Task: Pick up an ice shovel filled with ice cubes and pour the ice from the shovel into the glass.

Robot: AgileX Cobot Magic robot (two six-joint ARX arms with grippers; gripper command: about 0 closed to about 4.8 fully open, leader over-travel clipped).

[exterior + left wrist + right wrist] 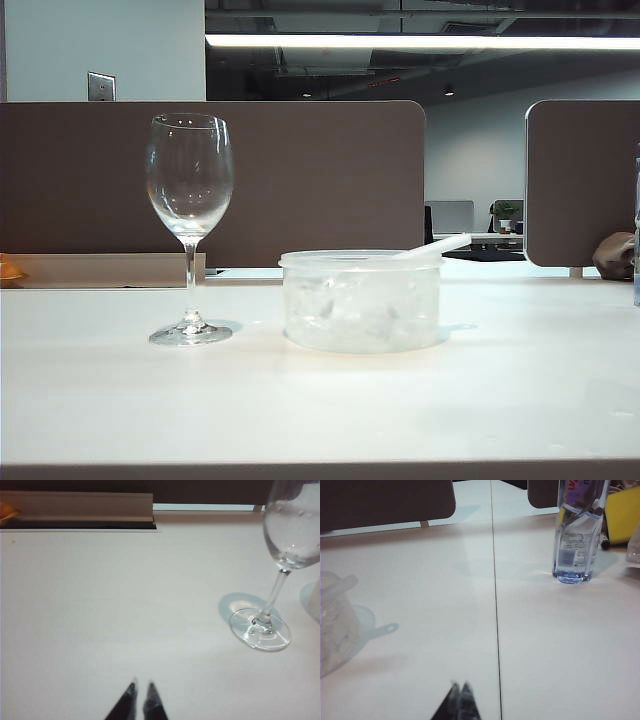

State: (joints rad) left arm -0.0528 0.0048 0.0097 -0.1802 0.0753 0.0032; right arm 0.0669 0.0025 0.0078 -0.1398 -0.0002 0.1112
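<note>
On the white table [120, 400], the empty wine glass [190, 190] stands at nine o'clock of the ice-cube [350, 305] tub [361, 300], shovel handle [432, 246] propped toward two o'clock for grabbing, left gripper [141, 685] nearly closed, right gripper [460, 686] closed, both empty.

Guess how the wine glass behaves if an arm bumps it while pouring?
The glass probably tips easily: a tall bowl on a thin stem over a small foot. It looks empty, so likely light, and may slide on the smooth table. Both the left gripper and right gripper sit clear.
</note>
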